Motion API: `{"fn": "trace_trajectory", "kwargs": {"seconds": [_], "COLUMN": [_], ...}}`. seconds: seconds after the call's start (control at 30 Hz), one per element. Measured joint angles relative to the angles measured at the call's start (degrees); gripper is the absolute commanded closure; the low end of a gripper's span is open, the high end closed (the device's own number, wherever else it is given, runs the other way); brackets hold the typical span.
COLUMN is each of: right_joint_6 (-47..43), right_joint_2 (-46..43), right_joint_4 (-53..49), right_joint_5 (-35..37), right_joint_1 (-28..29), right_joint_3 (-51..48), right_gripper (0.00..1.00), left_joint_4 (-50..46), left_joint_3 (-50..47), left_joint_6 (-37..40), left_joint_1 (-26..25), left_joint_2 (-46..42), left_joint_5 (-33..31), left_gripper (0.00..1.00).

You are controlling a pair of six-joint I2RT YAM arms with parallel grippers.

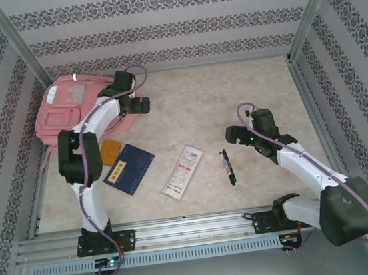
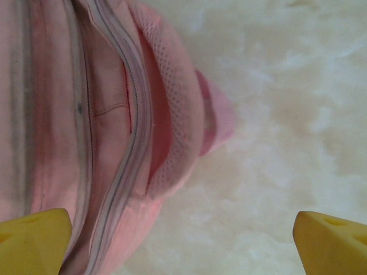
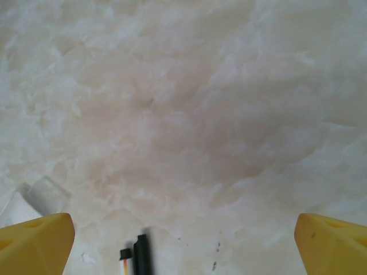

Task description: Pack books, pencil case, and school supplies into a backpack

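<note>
Blunt yellow left fingers point(image 2: 34, 238) gape over soft pink mesh-edged backpack point(image 2: 69, 114), right fingers point(image 3: 34, 240) over mottled table point(image 3: 200, 114).

Bare counter point(image 1: 232, 91) lies open across the far middle and right. The backpack point(image 1: 66, 108) blocks the far-left corner; booklet point(image 1: 129, 169), pack point(image 1: 183, 171) and pens point(image 1: 228, 167) dot the near middle.
</note>
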Motion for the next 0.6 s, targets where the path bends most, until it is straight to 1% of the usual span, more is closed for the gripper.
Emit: {"fn": "trace_trajectory", "kwargs": {"seconds": [0.07,0.1,0.17,0.2,0.23,0.3,0.43,0.53,0.6], "right_joint_6": [-0.9,-1.3,-1.8,-2.1,-2.1,-2.1,-0.9,1.2,3.8], "right_joint_2": [1.0,1.3,1.4,1.4,1.4,1.3,-0.3,-2.7,-4.2], "right_joint_4": [-2.3,-3.5,-5.4,-6.4,-7.1,-8.9,-11.4,-11.8,-11.8], "right_joint_5": [-1.2,-1.5,-2.1,-2.4,-2.6,-2.7,-2.7,-2.6,-1.3], "right_joint_1": [0.1,0.5,0.8,0.9,0.9,0.9,0.9,0.5,-0.7], "right_joint_3": [1.9,2.8,3.8,4.2,4.4,5.0,6.0,7.0,7.6], "right_gripper": [0.02,0.02,0.02,0.02,0.02,0.02,0.02,0.02,0.02], "left_joint_4": [-2.8,-4.1,-6.2,-7.6,-8.5,-10.2,-11.1,-10.2,-9.8], "left_joint_3": [4.2,6.2,9.6,11.8,13.6,16.4,17.5,14.1,11.0], "left_joint_6": [0.2,0.3,0.3,0.4,0.8,2.4,7.3,12.5,16.5], "left_joint_1": [-0.1,-0.1,-0.1,-0.1,-0.2,-0.6,-2.2,-5.2,-8.4], "left_joint_2": [4.6,6.9,10.7,12.7,14.3,16.2,15.9,13.1,9.7], "left_joint_5": [-2.9,-4.2,-6.3,-7.0,-7.4,-8.3,-9.0,-8.8,-6.8], "left_gripper": [0.26,0.41,0.81,0.93,1.00,1.00,1.00,1.00,1.00]}}
